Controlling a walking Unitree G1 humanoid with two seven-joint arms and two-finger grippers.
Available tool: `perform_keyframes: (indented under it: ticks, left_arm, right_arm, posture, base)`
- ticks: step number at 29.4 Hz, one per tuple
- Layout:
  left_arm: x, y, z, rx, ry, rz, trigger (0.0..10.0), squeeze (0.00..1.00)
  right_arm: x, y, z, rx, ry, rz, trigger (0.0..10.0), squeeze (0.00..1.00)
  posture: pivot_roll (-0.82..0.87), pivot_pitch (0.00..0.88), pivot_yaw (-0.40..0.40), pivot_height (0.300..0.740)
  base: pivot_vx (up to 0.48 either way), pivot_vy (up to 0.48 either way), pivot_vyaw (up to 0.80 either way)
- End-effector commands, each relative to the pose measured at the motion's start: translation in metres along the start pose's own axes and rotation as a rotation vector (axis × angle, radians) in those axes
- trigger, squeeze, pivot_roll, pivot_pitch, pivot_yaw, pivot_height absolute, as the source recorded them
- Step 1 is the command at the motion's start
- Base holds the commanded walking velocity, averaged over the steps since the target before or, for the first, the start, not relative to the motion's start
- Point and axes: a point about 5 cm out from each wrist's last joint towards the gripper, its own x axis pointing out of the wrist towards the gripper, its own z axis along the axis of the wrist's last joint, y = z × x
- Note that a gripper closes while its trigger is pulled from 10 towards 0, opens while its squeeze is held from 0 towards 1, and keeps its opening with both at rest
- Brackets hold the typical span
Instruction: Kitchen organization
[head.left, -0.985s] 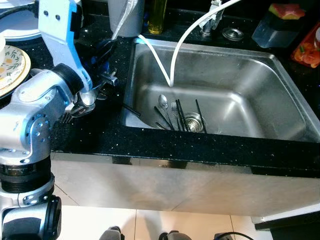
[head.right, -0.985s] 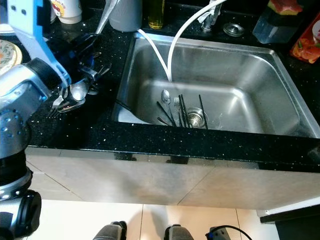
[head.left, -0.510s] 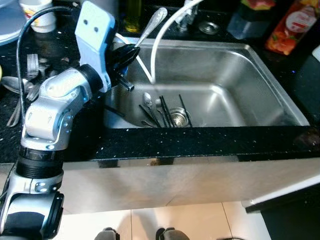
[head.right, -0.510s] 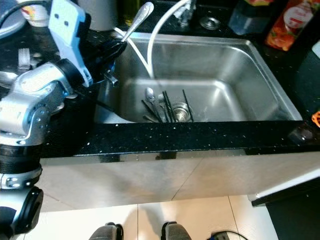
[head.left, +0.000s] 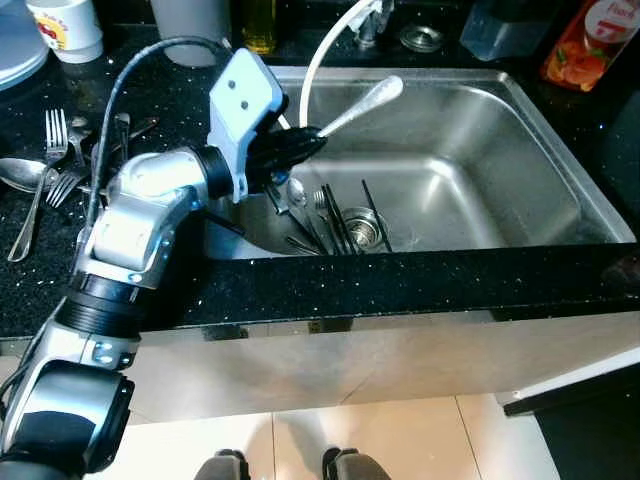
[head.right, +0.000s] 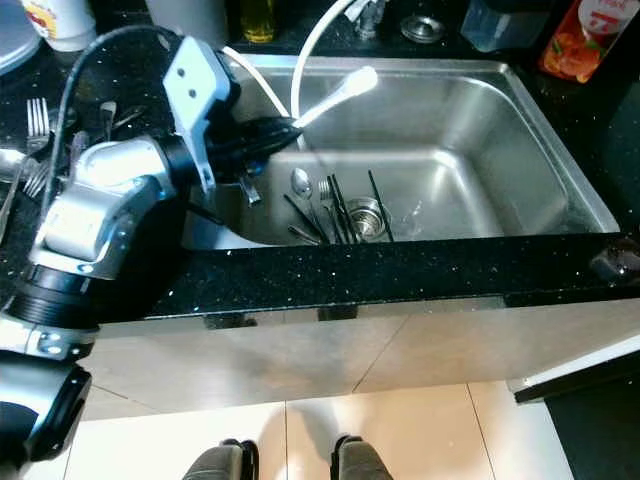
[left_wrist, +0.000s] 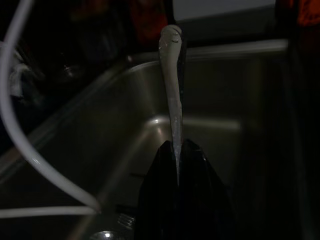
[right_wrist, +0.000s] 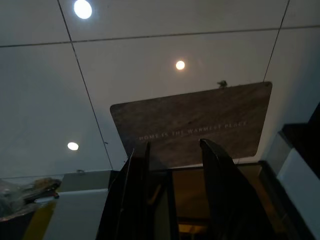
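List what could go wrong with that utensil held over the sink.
1. The left hand pinches the silver utensil at one end only, so it may pivot or slip into the sink.
2. The white hose hangs close by; swinging the utensil could snag it.
3. A drop would likely land on the cutlery by the drain.

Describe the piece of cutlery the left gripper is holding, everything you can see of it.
The piece of cutlery shows as a slim, shiny silver metal handle with a rounded, widened end. The left gripper is shut on its lower part, hiding the working end, so spoon or fork cannot be told. It slants up and out from the jaws, held in the air over the steel sink, touching nothing else.
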Motion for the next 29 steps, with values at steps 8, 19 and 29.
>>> perform_keyframes:
  ticks: [8,19,29]
  left_arm:
    - [0.022,0.015,-0.012,0.131,0.086,-0.043,10.0,0.0]
    - [0.055,0.021,0.0,0.557,0.212,-0.106,10.0,0.0]
    - [0.078,-0.024,-0.025,0.606,0.255,-0.457,10.0,0.0]
  right_arm:
    - [-0.003,-0.004,-0.023,0.019,0.039,-0.014,10.0,0.0]
    - [-0.002,0.001,-0.018,0.022,0.016,-0.002,10.0,0.0]
    - [-0.003,-0.001,-0.027,0.032,0.026,-0.005,10.0,0.0]
  posture:
    - [-0.06,0.289,-0.005,0.74]
    - [-0.07,0.306,0.009,0.74]
    - [-0.1,0.327,0.017,0.74]
  base:
    - [0.0,0.0,0.0]
    - [0.0,0.0,0.0]
    - [0.0,0.0,0.0]
